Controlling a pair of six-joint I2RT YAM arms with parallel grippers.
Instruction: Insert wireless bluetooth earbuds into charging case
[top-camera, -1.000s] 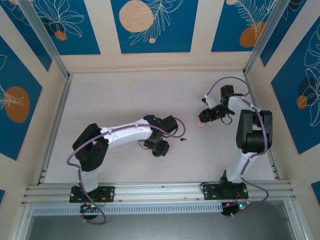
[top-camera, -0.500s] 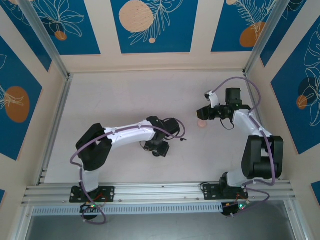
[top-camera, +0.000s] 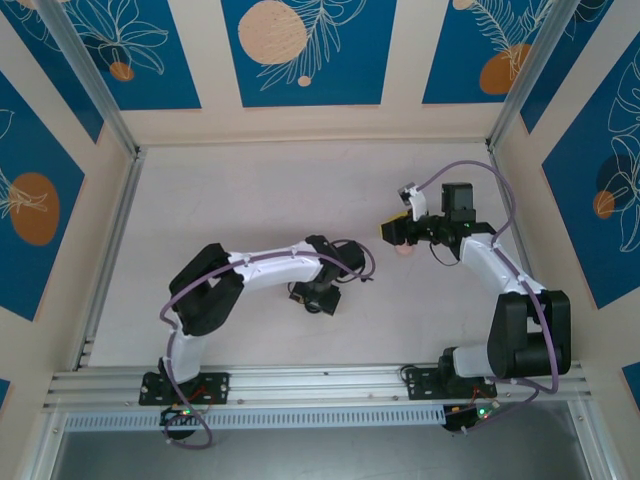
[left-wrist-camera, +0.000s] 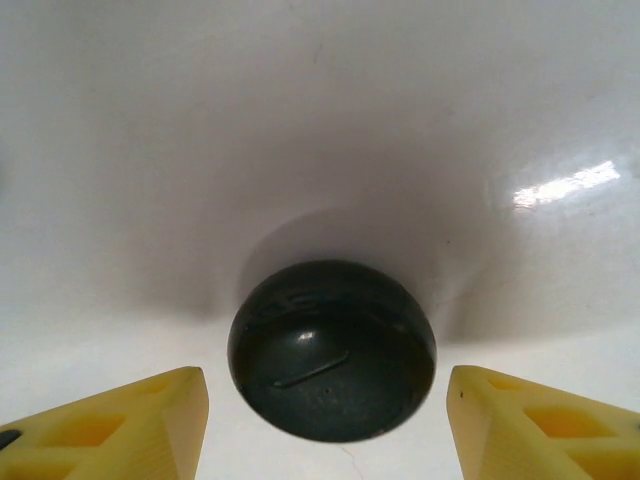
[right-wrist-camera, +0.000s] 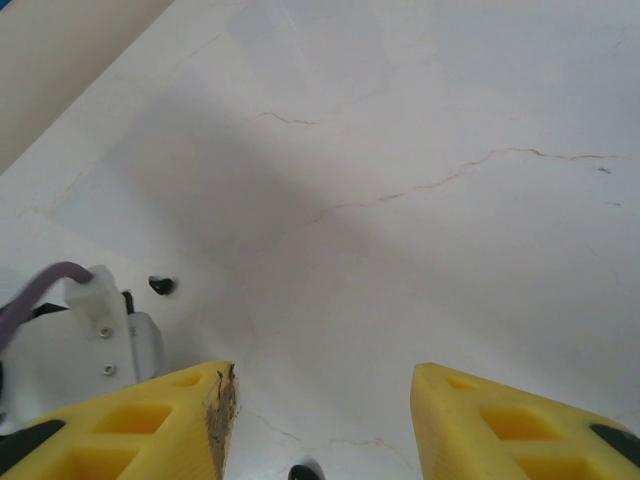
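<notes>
A round black charging case (left-wrist-camera: 330, 350), lid closed, sits on the white table between the yellow fingers (left-wrist-camera: 120, 425) of my left gripper (left-wrist-camera: 325, 405), which is open and not touching it. From above, the left gripper (top-camera: 312, 296) points down at mid-table. My right gripper (right-wrist-camera: 320, 395) is open and empty above bare table. One tiny black earbud (right-wrist-camera: 160, 285) lies to its left and another dark earbud (right-wrist-camera: 303, 472) shows at the bottom edge. In the top view the right gripper (top-camera: 390, 232) hovers just above a pale pink round case (top-camera: 402, 250). The pink earbuds are out of view.
Part of the left arm's white wrist (right-wrist-camera: 95, 340) and its purple cable stand at the left of the right wrist view. Patterned blue and cream walls (top-camera: 300, 60) enclose the table on three sides, with an aluminium rail (top-camera: 320, 385) along the near edge.
The right arm has stretched out, carrying its gripper left and slightly toward the back wall. The left arm's elbow has shifted right while its gripper stayed over the black case.
</notes>
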